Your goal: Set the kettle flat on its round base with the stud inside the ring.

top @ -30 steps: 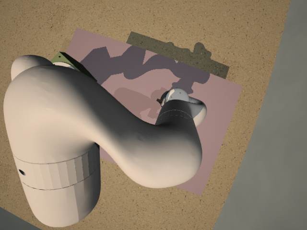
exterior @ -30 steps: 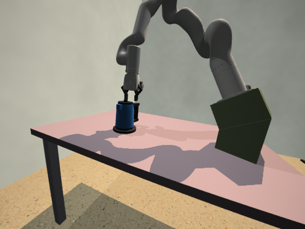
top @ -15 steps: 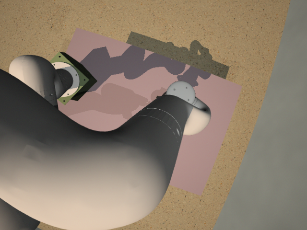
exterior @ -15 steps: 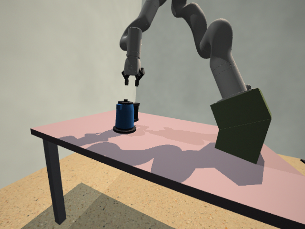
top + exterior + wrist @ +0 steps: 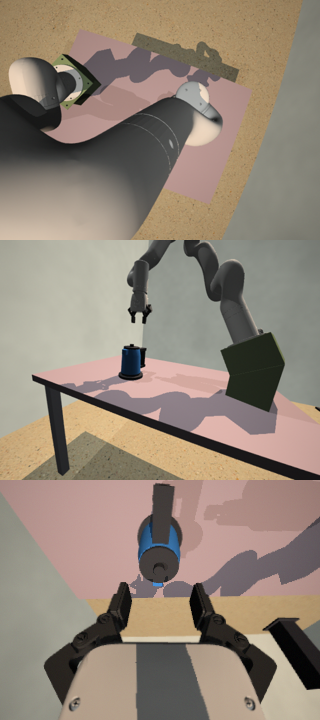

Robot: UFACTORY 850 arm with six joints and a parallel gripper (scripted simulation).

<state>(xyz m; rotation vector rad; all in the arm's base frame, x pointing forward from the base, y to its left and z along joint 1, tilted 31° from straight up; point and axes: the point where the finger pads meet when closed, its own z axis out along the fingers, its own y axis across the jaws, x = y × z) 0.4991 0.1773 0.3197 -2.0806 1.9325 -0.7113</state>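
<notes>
The gripper [image 5: 138,316] is held open with nothing between its 2 fingers, well above the kettle [image 5: 131,360] and apart from it. In the wrist view the gripper [image 5: 160,602] is seen from behind, its dark fingers spread to either side, and the kettle [image 5: 159,550] lies far below, just beyond the gap between them.

Only the exterior view shows the height of the gripper over the kettle and the base [image 5: 130,376] under it. The top view shows neither: there the arm [image 5: 103,155] covers the spot, and only the pink table [image 5: 206,167] and the green mount [image 5: 77,80] can be made out. The wrist view alone shows the lid from above, with its knob [image 5: 159,569] in the middle.

The kettle is blue-bodied, with a black lid and a black handle [image 5: 142,356] on 1 side. It is seen standing upright on the black round base, whose rim shows all around its foot. The pair stands in from the edges of the table [image 5: 180,405], towards its left end.
</notes>
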